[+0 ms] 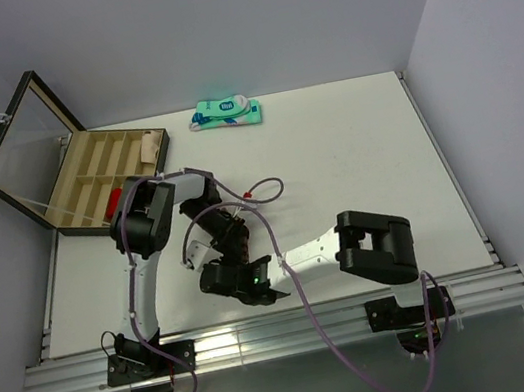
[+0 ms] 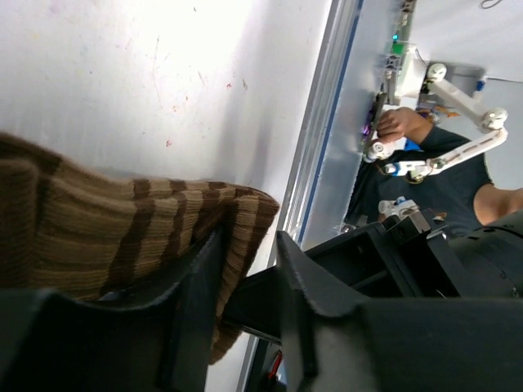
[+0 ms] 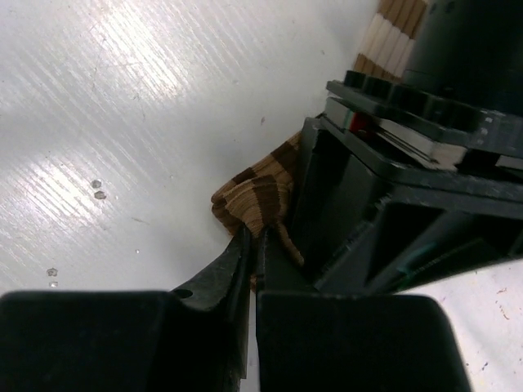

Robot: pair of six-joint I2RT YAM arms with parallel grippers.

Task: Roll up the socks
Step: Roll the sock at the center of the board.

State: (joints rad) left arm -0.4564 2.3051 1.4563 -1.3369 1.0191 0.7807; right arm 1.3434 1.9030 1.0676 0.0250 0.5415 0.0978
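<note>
1. Jaws of the right gripper (image 3: 252, 233) are pressed tight together. Their tips touch the folded edge of the brown sock (image 3: 257, 192). I cannot tell if any cloth is caught between them.
2. The left gripper (image 2: 249, 253) has its jaws spread apart. A corner of the brown sock lies in the gap, right next to one finger (image 2: 200, 302). The other finger stands a little way off the cloth, so the sock is not squeezed.
3. The two grippers are very close, with the sock's edge between them. In the right wrist view, the black body of the left gripper is just beside the right gripper's tips.
4. The brown sock has wide tan bands. It lies on the white table (image 1: 359, 169), and its edge is folded over. It is nearer to the arms than the open box (image 1: 162, 151), off to the box's right and well apart from it. From above, the grippers hide it.
5. The box has its lid tipped up and small compartments inside.
6. A teal and white package (image 1: 225, 113) lies flat, to the right of the box and a little farther back.
</note>
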